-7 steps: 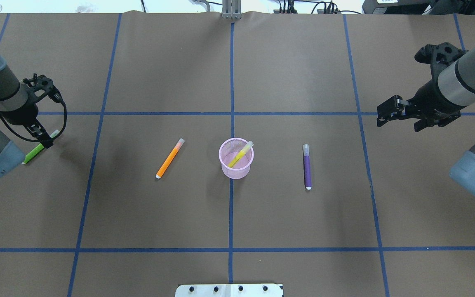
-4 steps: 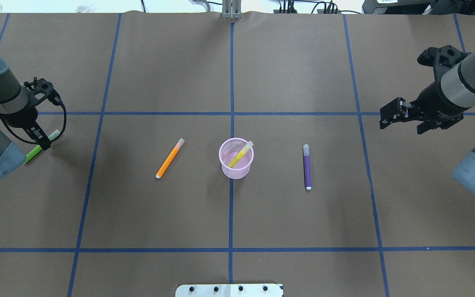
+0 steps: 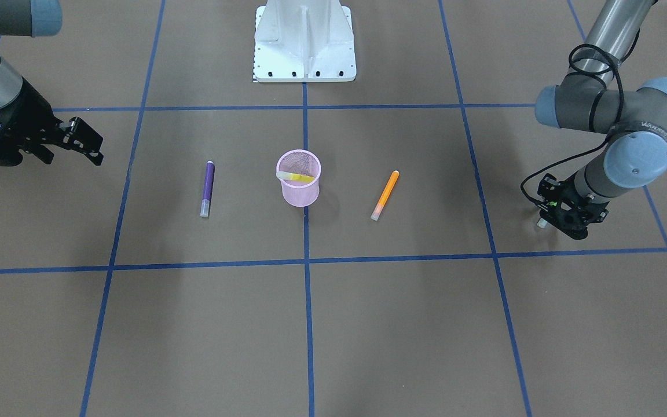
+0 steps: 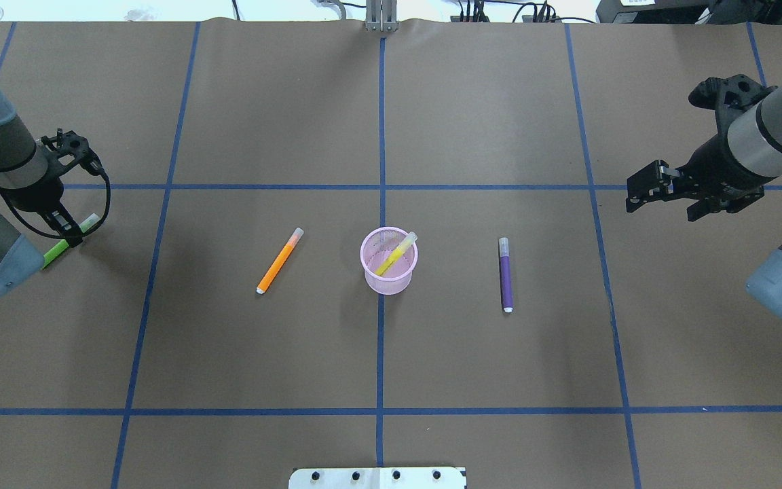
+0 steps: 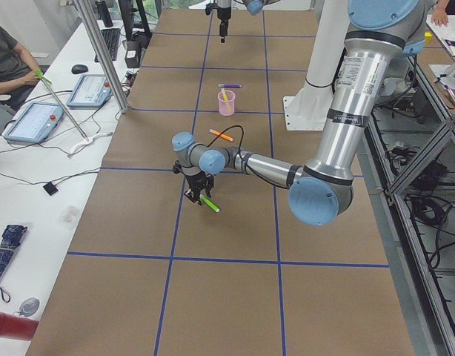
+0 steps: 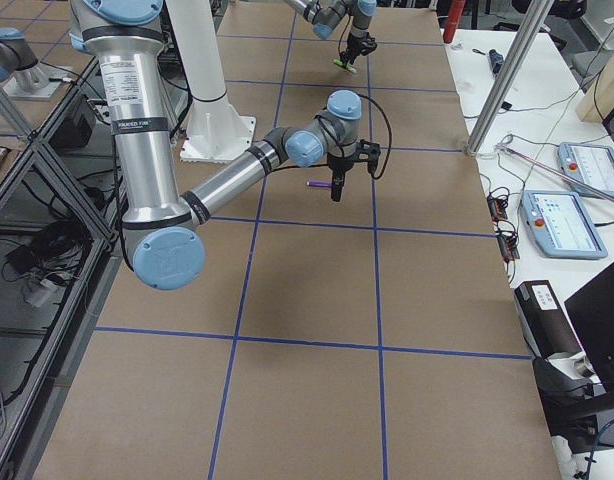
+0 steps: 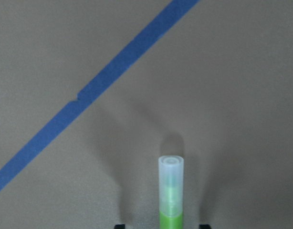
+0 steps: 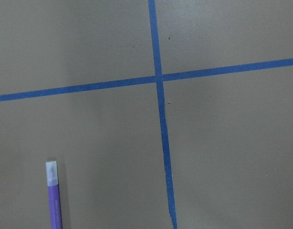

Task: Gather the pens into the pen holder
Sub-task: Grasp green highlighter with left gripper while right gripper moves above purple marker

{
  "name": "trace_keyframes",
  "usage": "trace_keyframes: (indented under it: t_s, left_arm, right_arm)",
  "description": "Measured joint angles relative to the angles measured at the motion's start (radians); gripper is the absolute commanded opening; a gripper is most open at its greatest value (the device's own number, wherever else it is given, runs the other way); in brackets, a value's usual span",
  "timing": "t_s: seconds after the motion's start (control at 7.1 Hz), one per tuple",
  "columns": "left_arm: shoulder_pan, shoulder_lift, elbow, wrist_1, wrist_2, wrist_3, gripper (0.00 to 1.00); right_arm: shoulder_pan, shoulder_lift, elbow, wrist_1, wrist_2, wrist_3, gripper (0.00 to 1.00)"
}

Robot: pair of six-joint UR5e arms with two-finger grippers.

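Faint lettering on the left arm's blue joint cap, too small to read with certainty. Pink wire-mesh pen holder [image 4: 389, 261], round and slightly tapered, upright on brown paper crossed by blue tape lines [image 4: 381, 136]. Inside it, leaning on the rim, a yellow pen [image 4: 396, 254] with translucent cap. Flat on the paper left of the holder, an orange pen [image 4: 280, 261]; right of it, a purple pen [image 4: 506, 274]. Far left of the holder, left gripper [image 4: 68, 234] closing around a slim green pen [image 4: 65, 245]. Far right and beyond the holder, right gripper [image 4: 642, 192] with fingers apart, well apart from the purple pen.
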Motion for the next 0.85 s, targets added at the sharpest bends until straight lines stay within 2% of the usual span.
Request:
trace_keyframes:
  t_s: [0.14, 0.28, 0.42, 0.85]
  left_arm:
    - [0.001, 0.0, 0.0, 0.0, 0.0, 0.0, 0.37]
    - [0.001, 0.0, 0.0, 0.0, 0.0, 0.001, 0.27]
    - [0.002, 0.0, -0.002, -0.001, 0.0, 0.001, 0.0]
    - [0.001, 0.001, -0.028, 0.006, -0.027, -0.004, 0.0]
  right_arm:
    - [0.004, -0.005, 0.0, 0.01, 0.006, 0.001, 1.0]
    - [0.011, -0.015, 0.0, 0.03, 0.016, 0.004, 1.0]
    - [0.02, -0.023, -0.001, 0.05, 0.026, 0.009, 1.0]
    - [0.039, -0.026, -0.002, 0.066, 0.039, 0.013, 1.0]
